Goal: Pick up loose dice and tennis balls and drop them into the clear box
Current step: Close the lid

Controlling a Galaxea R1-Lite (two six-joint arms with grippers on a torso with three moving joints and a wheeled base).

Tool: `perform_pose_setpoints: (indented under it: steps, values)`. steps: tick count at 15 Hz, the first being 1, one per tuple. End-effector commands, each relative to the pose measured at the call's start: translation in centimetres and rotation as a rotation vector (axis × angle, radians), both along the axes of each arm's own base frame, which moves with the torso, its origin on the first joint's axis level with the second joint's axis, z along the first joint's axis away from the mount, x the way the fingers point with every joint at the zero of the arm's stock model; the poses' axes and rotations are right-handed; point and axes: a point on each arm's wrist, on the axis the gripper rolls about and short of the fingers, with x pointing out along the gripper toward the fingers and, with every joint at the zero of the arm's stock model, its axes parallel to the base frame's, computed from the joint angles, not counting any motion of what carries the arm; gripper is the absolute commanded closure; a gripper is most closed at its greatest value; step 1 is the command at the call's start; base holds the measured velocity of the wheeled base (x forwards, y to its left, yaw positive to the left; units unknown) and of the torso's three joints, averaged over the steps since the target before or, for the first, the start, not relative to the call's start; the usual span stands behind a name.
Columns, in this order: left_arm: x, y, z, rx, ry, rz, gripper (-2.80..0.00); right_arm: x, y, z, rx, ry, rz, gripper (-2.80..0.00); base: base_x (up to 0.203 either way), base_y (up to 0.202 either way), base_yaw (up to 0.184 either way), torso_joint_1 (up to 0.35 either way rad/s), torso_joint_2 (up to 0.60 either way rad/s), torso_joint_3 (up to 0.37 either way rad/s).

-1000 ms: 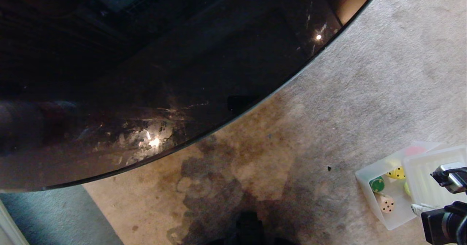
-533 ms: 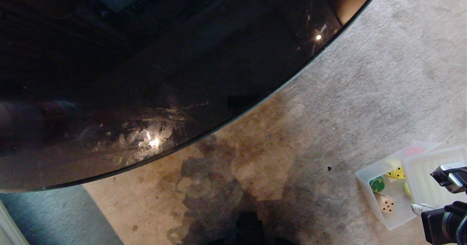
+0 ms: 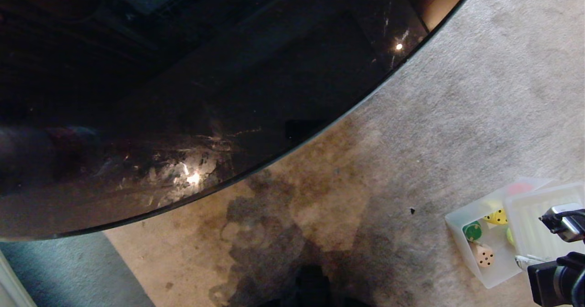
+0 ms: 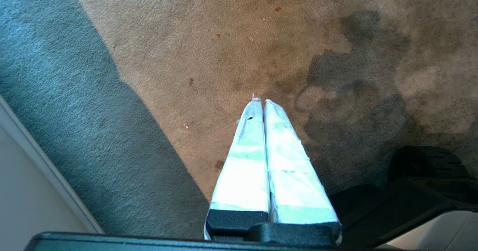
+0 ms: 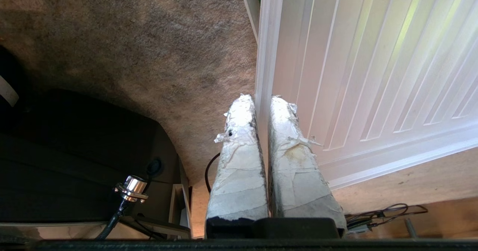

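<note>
The clear box (image 3: 459,220) sits on the carpet at the lower right of the head view. Inside it lie a yellow die (image 3: 497,216), a dark green die (image 3: 472,230) and a tan die (image 3: 484,255). A pinkish red shape (image 3: 518,188) shows through the far wall. A ribbed translucent lid (image 3: 539,224) covers the box's right part, and a yellow-green tennis ball (image 3: 508,236) peeks from under it. My right gripper (image 5: 261,99) is shut on the lid's (image 5: 373,56) edge rim. My left gripper (image 4: 260,101) hangs shut and empty over bare carpet.
A large dark glass table (image 3: 228,92) fills the upper left of the head view, its curved edge running diagonally. Stained carpet (image 3: 329,206) lies between it and the box. My dark base (image 3: 311,284) shows at the bottom; cables (image 5: 384,210) lie near the right wrist.
</note>
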Motion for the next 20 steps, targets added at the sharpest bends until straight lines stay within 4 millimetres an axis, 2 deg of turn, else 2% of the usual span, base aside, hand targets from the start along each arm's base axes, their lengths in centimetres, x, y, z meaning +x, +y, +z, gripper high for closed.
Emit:
perform_pose_setpoints:
  steps: [1, 20]
  values:
    - [0.0, 0.0, 0.0, 0.0, 0.0, 0.0, 0.0, 0.02, 0.0, 0.0, -0.001, -0.001, 0.0, 0.0, 0.0, 0.0, 0.0, 0.0, 0.0, 0.0]
    - [0.0, 0.0, 0.0, 0.0, 0.0, 0.0, 0.0, -0.07, 0.06, -0.09, 0.002, 0.002, 0.002, 0.0, 0.0, 0.0, 0.0, 0.0, 0.0, 0.0]
